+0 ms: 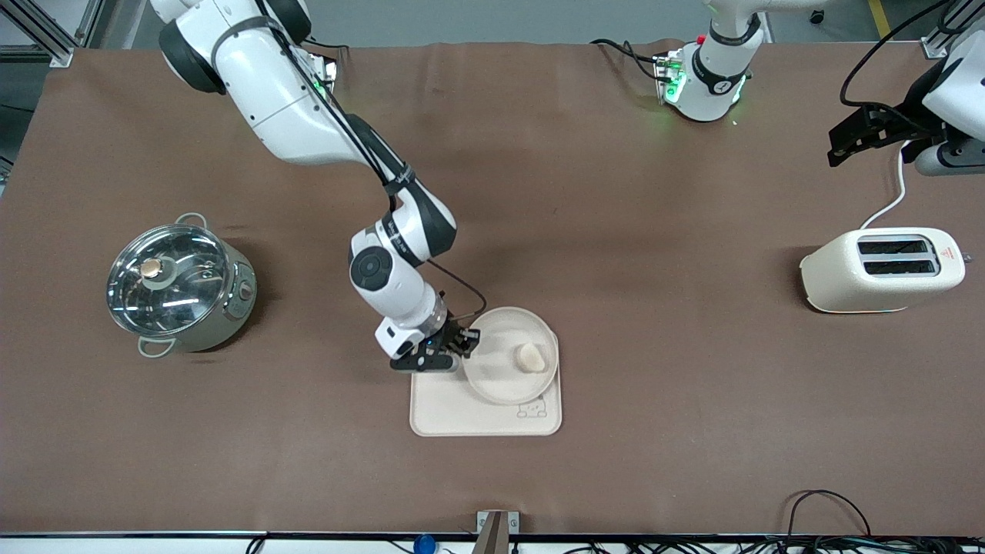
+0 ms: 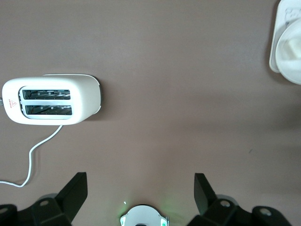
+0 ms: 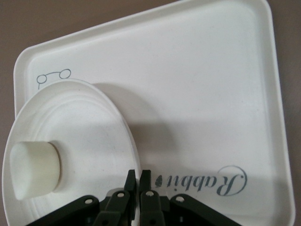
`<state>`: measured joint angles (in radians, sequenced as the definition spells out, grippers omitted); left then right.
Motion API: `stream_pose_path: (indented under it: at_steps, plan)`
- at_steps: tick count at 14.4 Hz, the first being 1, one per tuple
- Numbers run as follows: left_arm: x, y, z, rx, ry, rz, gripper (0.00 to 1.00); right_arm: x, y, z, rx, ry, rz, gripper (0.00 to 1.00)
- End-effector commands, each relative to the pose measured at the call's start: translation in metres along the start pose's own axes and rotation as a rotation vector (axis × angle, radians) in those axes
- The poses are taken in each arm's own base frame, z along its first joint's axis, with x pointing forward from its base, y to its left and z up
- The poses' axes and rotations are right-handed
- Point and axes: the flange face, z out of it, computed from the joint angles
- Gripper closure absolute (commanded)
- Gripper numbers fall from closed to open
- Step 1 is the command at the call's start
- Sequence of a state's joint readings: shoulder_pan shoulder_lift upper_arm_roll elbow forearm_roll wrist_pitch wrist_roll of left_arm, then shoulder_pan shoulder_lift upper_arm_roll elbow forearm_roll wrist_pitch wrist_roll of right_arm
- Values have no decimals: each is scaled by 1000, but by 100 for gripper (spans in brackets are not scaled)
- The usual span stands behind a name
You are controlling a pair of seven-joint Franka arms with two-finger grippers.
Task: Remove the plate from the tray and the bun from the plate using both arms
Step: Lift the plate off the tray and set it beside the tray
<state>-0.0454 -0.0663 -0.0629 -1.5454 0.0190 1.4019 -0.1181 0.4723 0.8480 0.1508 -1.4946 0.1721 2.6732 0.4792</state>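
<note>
Now right pincer (image 1: 460, 344) clamped on plate (image 1: 500, 369) rim at 9 o'clock; thin-edge grip may slip on lift, tipping plate, rolling bun (image 1: 529, 357) onto tray (image 1: 462, 412); left pincer (image 2: 140, 188) apart, waiting over surface (image 1: 616, 192) above toaster (image 1: 883, 269).

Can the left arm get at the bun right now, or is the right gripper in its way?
Probably yes. The bun lies on the plate toward the left arm's end, uncovered. The right gripper is shut on the plate's rim at the right arm's end. The left gripper waits open, high above the table near the toaster.
</note>
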Motion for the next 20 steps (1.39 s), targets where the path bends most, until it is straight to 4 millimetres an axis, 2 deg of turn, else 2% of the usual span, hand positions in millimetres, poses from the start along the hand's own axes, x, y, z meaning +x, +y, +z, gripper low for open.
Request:
stream_pose_path:
  at_steps: [1, 2, 5, 6, 8, 10, 12, 15, 17, 18, 19, 20]
  plan:
    - [-1, 3, -1, 6, -9, 6, 0, -48, 12, -15, 10, -20, -16, 100]
    - [0, 4, -1, 6, -11, 3, 0, -56, 14, -20, 8, -19, -16, 100]
    - [0, 6, 1, 7, -14, 4, 0, -54, 26, -57, 43, -37, 14, 100]
    - [0, 8, 1, 7, -15, 7, 0, -59, 28, -67, 66, -62, 21, 100]
    - [0, 9, 3, 8, -18, 11, 0, -84, 31, -65, 69, -73, -8, 100]
    - [0, 11, 4, 9, -21, 12, 0, -114, 42, -53, 66, -51, -27, 100]
    - [-1, 14, 5, 10, -22, 18, 0, -137, 43, -44, 65, -57, -44, 100]
    - [0, 20, 12, 11, -36, 25, 0, -155, 47, -37, 57, -75, -54, 100]
    - [6, 38, 22, 16, -48, 48, 0, -162, 49, -35, 53, -78, -60, 99]
    - [12, 46, 30, 17, -55, 31, 0, -162, 50, -34, 53, -80, -56, 88]
    - [14, 57, 34, 20, -57, 14, 0, -160, 52, -34, 52, -79, -44, 47]
    - [18, 70, 41, 20, -57, 2, 0, -158, 52, -35, 53, -75, -35, 14]
